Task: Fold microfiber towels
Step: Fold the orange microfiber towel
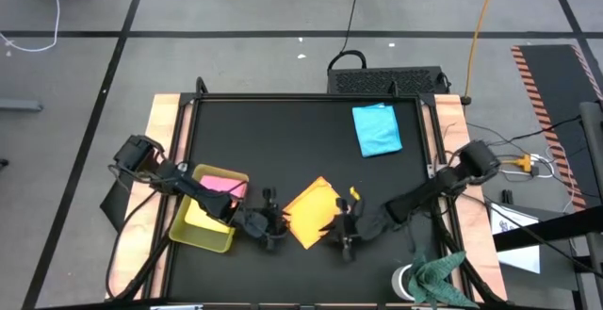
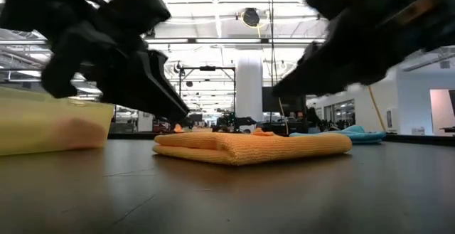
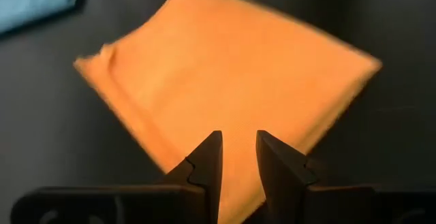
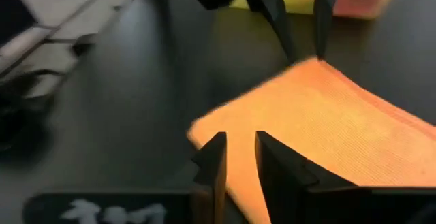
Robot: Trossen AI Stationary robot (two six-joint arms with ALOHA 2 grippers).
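Both tools (image 1: 271, 227) (image 1: 345, 227) beside orange towel (image 1: 313, 212)

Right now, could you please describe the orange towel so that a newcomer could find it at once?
On the black table, look just nearer than the middle, midway between the two arms. The orange towel lies there folded flat, turned like a diamond. The blue towel lies apart toward the far side, and the pink towel sits in the yellow tray.

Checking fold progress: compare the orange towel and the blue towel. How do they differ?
The orange towel lies folded just nearer than the table's middle, between the left gripper and right gripper; the blue towel lies alone toward the far right, away from both arms. The orange towel sits cornerwise to the table edges; the blue towel lies nearly square to them. Both rest flat on the black table.
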